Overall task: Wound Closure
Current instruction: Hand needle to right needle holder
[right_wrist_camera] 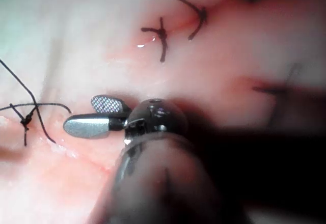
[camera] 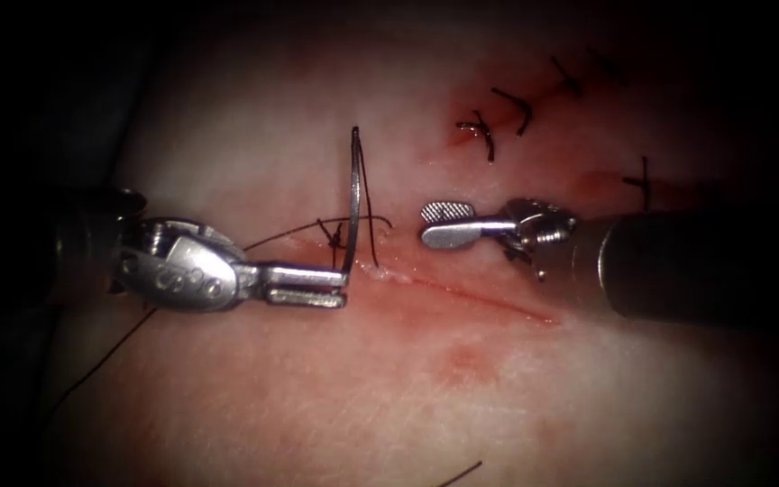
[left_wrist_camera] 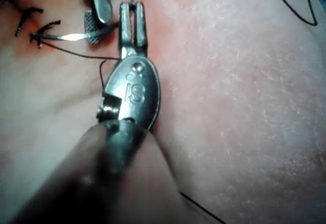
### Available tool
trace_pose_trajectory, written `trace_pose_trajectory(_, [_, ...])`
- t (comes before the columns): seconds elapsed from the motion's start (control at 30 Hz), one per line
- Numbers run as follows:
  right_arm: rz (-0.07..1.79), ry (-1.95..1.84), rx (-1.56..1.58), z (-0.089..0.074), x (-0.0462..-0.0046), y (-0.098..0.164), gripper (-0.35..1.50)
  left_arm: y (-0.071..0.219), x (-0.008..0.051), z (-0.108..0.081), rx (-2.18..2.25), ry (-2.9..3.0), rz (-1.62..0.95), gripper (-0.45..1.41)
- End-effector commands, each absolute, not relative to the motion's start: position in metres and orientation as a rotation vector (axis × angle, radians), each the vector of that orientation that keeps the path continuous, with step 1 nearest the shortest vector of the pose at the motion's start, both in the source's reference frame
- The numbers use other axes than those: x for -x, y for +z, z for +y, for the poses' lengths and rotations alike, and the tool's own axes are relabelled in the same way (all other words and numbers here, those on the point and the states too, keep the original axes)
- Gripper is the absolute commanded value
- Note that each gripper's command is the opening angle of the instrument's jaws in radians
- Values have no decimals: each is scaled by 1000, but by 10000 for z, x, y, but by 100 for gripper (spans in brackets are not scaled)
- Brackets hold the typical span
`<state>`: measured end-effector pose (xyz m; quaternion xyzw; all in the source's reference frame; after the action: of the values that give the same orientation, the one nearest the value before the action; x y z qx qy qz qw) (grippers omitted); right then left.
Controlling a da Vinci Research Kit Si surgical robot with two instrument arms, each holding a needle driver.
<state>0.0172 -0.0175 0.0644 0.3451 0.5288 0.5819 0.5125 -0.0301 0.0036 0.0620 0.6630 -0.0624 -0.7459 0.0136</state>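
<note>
My left tool (camera: 340, 287) pinches the needle (camera: 352, 194) at its lower end, seemingly clear of the tissue (camera: 254, 117), while my right tool (camera: 435, 225) sits spread and empty beside it.

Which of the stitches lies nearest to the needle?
The knotted stitch beside the needle held by the left pincer; the other stitches lie farther right, beyond the open, empty right pincer.

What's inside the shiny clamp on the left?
The left end effector is shut on the curved needle near one end; the needle stands above the tissue. The gripped part is covered. The right end effector is open, empty.
</note>
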Motion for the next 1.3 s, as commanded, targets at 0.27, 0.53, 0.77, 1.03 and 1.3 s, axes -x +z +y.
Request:
trace_pose_trajectory(0.27, [1286,1412,-991,-196,-206,597,115,647,326,24,-1960,-2363,-297,-45])
trace_pose_trajectory(0.53, [1276,1429,-985,-184,-217,598,120,649,334,14,-1907,-2368,-319,-45])
trace_pose_trajectory(0.77, [1259,1447,-991,-179,-223,603,123,646,333,11,-1895,-2371,-327,-45])
trace_pose_trajectory(1.03, [1261,1456,-1005,-177,-233,600,123,648,336,9,-1881,-2375,-319,-45])
trace_pose_trajectory(1.3, [1259,1454,-1013,-178,-236,600,118,649,338,10,-1870,-2378,-308,-45])
